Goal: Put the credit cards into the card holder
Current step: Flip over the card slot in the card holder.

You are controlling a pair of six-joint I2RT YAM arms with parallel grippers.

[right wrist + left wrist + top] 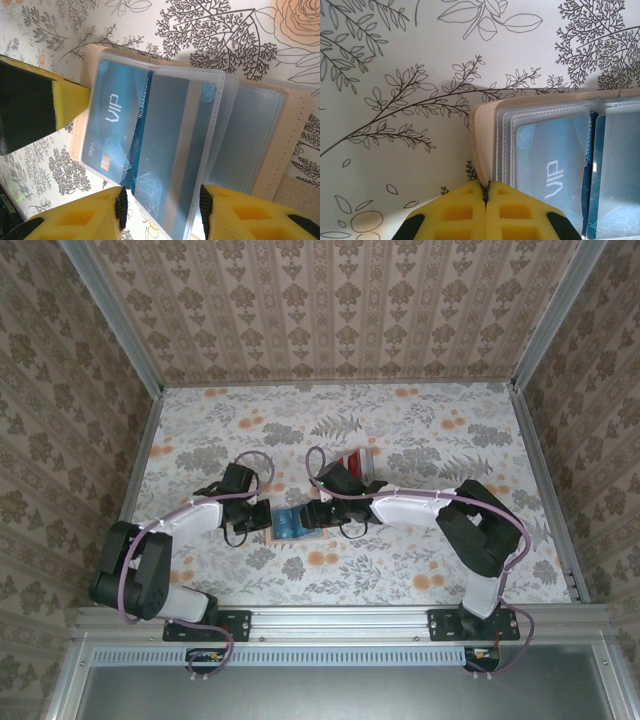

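- Floral-printed surface [420, 430], boxed in by patterned walls [330, 310], carries everything; both arms meet near its middle.
- Left tool [485, 192]: fingers pressed together, their seam sitting on the tan edge of the open card holder [481, 135], which they appear to nip at its left end.
- Right tool [162, 207]: jaws set partly apart, straddling the near end of a clear sleeve [220, 100]. The pads sit at or just beside its two long edges; whether they clamp it I cannot tell.
- Outward from the right tool, the second blue card [175, 150] lies in that sleeve, grey stripe up. Its long axis runs straight away from the jaws, and its short end points in between them.
- Just beside it, the blue VIP card [112, 130] lies parallel in its own pocket.
- From above, the holder spreads left to right between the two tools, spine roughly crosswise to that.
- Red cards [352, 457] lie beyond the right wrist, farther from the bases, so the right arm is nearer. They are partly hidden, and their long axis is unclear.
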